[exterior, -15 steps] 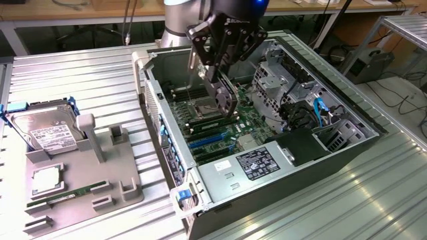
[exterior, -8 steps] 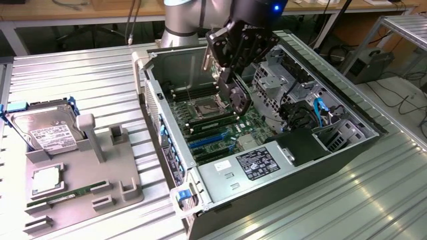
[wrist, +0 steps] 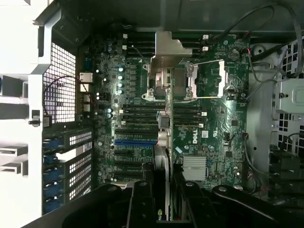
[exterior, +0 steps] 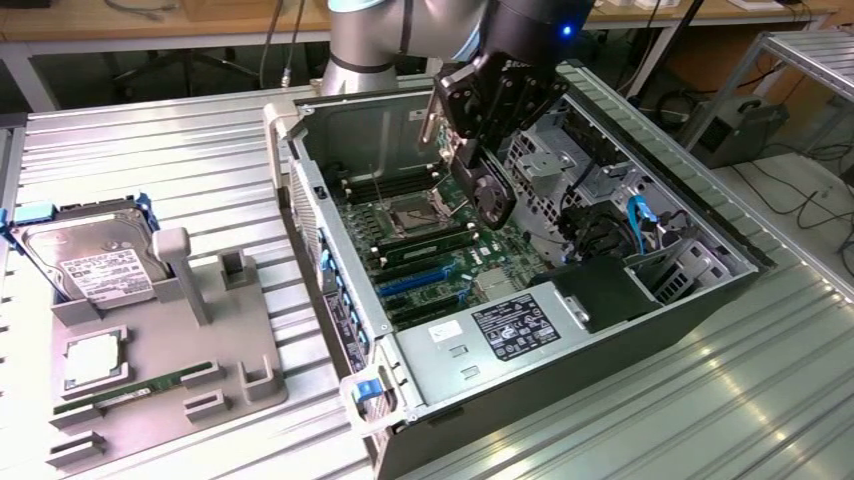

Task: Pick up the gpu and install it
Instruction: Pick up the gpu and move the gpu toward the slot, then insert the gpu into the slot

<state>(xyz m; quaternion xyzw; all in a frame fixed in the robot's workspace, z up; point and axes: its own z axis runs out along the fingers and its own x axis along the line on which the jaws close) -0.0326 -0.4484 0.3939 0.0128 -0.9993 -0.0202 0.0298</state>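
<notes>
Worktop of ribbed metal carries, at the exterior view's left, a grey holder with a hard drive standing on edge, a processor chip lying flat in front of it and a green memory stick beside that. To the right of the holder lies an open computer case with its motherboard facing up and a power supply at its near end. Over the motherboard the end effector reaches down into the case, clenched on the gpu, which hangs on edge with its round black fan facing the exterior view's left, close above the memory slots by the processor socket. In the wrist view the gpu appears edge-on between the black fingers of the end effector, with its silver bracket at the far end over the motherboard. Further right in the exterior view, a blue cable runs beside the drive bays.
</notes>
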